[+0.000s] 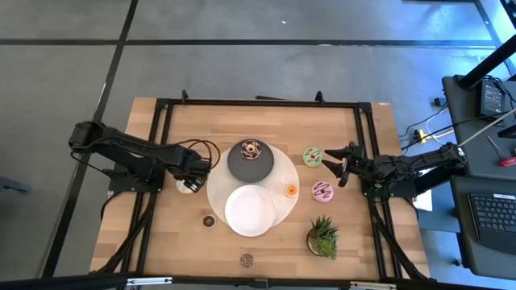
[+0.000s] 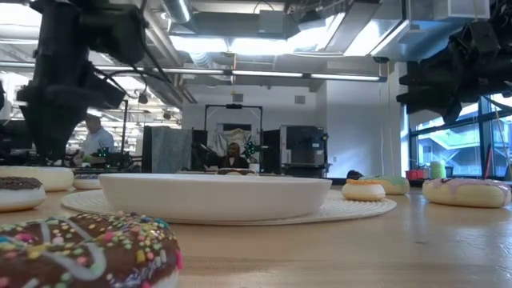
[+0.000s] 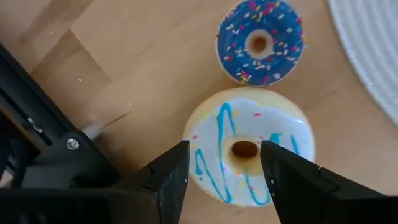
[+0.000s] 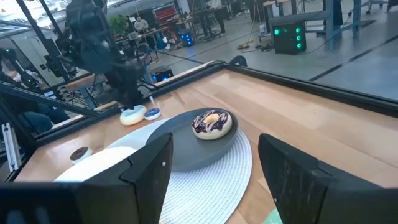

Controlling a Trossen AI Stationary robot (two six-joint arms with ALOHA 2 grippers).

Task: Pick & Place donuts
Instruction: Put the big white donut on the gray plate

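Directly under the left gripper (image 3: 222, 163) lay the white donut (image 3: 249, 154), on the table beside the mat (image 1: 282, 173). Its fingers stood part open, holding nothing. This toy seemed light and stiff; gripping across the ring looked best. The right gripper (image 4: 211, 158) waited open.

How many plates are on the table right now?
2. A dark grey plate, holding a donut, and a white plate beside it, both on the round white mat.

One camera looks straight down on the tabletop (image 1: 185, 234); another sits level at its surface; both wrist cameras share the white-iced donut (image 3: 249, 152), one close.
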